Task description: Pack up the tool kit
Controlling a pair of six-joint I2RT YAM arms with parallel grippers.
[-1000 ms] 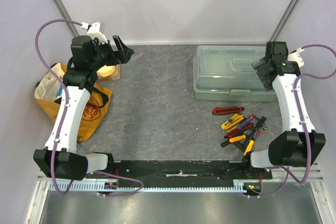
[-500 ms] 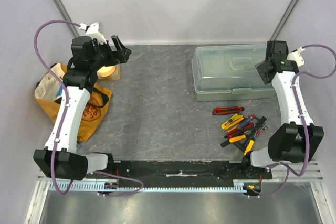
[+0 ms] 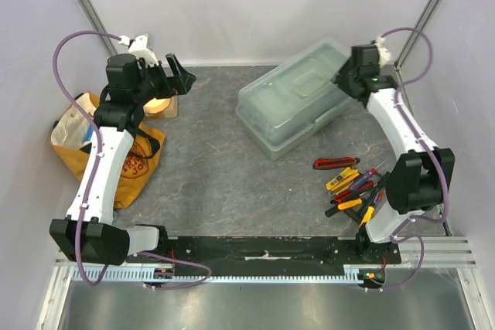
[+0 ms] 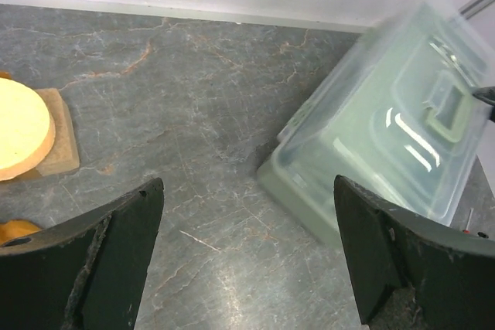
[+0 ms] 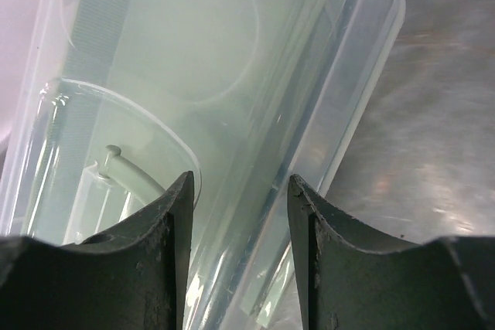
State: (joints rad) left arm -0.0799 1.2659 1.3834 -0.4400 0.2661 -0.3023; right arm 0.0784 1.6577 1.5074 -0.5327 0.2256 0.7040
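I am clamping my right gripper (image 3: pixel 345 80) onto the far end of the closed sage toolbox (image 3: pixel 298 106) lying askew at the far right of the table (image 3: pixel 216 168), judging slow, low moving wisest, sparing the hand tools (image 3: pixel 356 187) nearby, while my left gripper (image 3: pixel 179 73) is hovering, fingers spread.

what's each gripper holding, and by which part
Nothing in the open left gripper. The right gripper is at the far right end of the toolbox, gripping it there.
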